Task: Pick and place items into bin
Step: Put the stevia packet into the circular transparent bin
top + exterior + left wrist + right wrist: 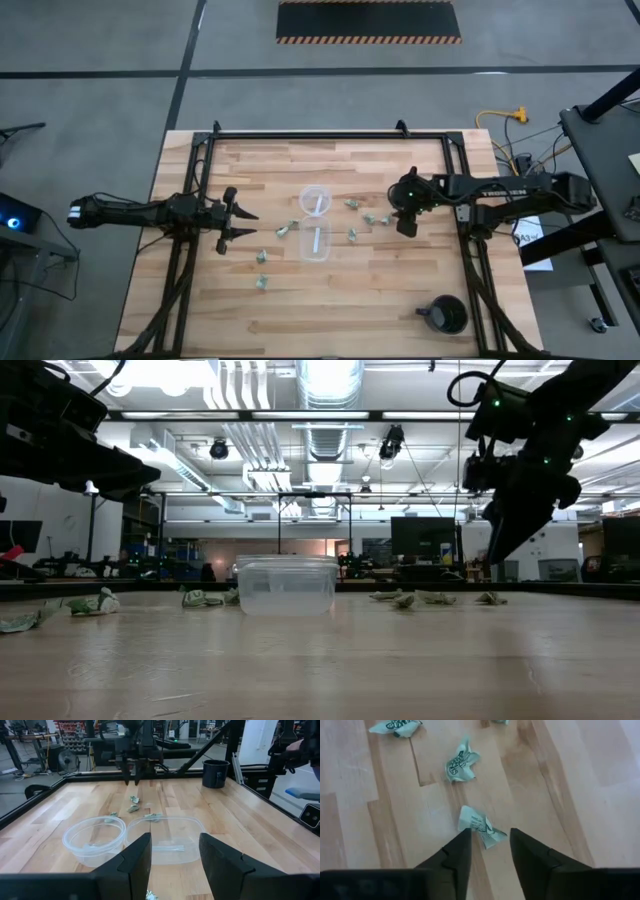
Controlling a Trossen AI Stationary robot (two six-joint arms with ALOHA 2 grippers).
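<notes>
— Two arms over one wooden table [330, 310]: where do you stand?

— I am the right gripper [406, 226], right of centre in the high view, above the scattered items. My fingers are spread with nothing between them. The left gripper [236, 226] waits left of centre, also spread and empty.

— And the bin?

— The bin [315, 201], round and clear, sits at the middle, touching or just beside the clear rectangular container [315, 241] below it in the frame. A white strip [322, 204] seems to lie in it. I see none of the items inside.

— What else?

— A black cup [447, 314] at lower right, well apart.

— The items?

— Crumpled pale green bits lie either side of the containers. One item [481, 829] lies just ahead of my fingertips in my wrist view, another crumpled bit [461, 765] beyond it.

— So which step?

— The reach for a first pick, I judge. Next I must drop straight down, straddle that bit, and close without scraping the wood.
</notes>
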